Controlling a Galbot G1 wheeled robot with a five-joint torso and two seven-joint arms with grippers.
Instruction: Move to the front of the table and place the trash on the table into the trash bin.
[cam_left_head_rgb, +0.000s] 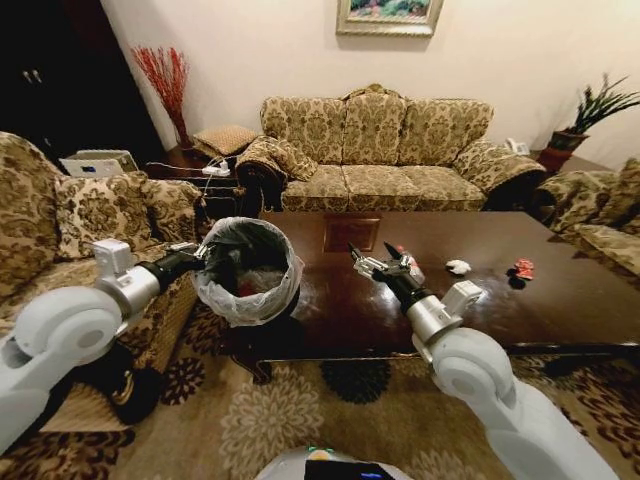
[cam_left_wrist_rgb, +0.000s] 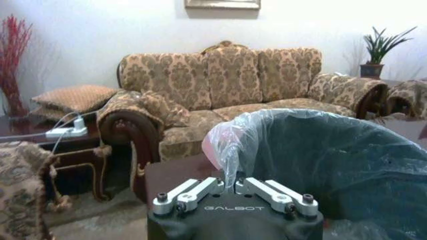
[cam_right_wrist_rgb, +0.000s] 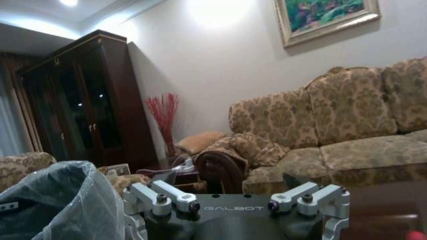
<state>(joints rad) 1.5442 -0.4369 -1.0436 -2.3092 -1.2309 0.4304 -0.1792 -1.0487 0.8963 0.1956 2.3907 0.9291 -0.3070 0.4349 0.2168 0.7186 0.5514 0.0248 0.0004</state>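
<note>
Room's warm-lit, fairly bright on the walls; ceiling lamp (cam_right_wrist_rgb: 69, 2) glows top corner in right wrist view, w/ a blown-out glare patch on wall (cam_right_wrist_rgb: 213, 12). Dark cabinet corner (cam_left_head_rgb: 60, 70) lost in shadow. Glossy table (cam_left_head_rgb: 560, 300) shows soft reflections. Head view bends at edges; left wrist view is hazy, soft.

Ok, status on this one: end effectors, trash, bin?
Left end effector shut on bin liner. Right end effector open over table, empty. Paper wad and red wrapper on table.
</note>
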